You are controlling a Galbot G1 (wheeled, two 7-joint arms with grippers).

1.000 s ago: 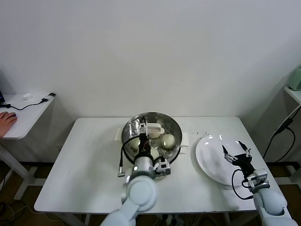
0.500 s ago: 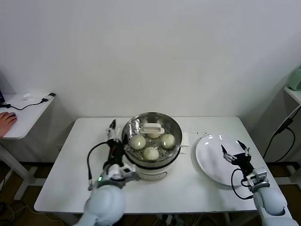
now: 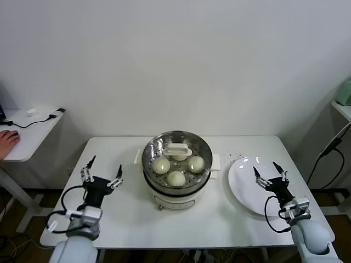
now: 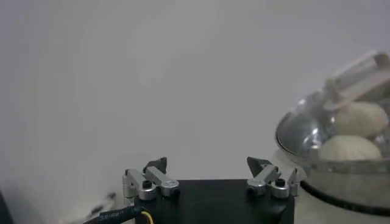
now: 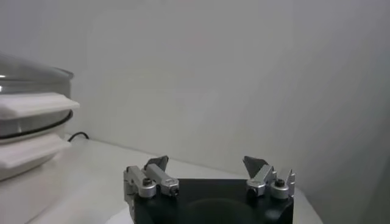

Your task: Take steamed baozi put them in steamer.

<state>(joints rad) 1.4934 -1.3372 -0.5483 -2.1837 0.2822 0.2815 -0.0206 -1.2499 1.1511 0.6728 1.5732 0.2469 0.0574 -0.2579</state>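
While the left tool (image 3: 102,173) hovers released over the tabletop (image 3: 115,213) well left of the steamer (image 3: 177,164), its fingers spread wide and empty, four baozi (image 3: 176,178) sit inside the steamer on the perforated tray, around a white handle (image 3: 179,149). Just right of the steamer lies a white plate (image 3: 247,189). Above the plate's right part the right tool (image 3: 270,174) hangs released too, holding nothing.
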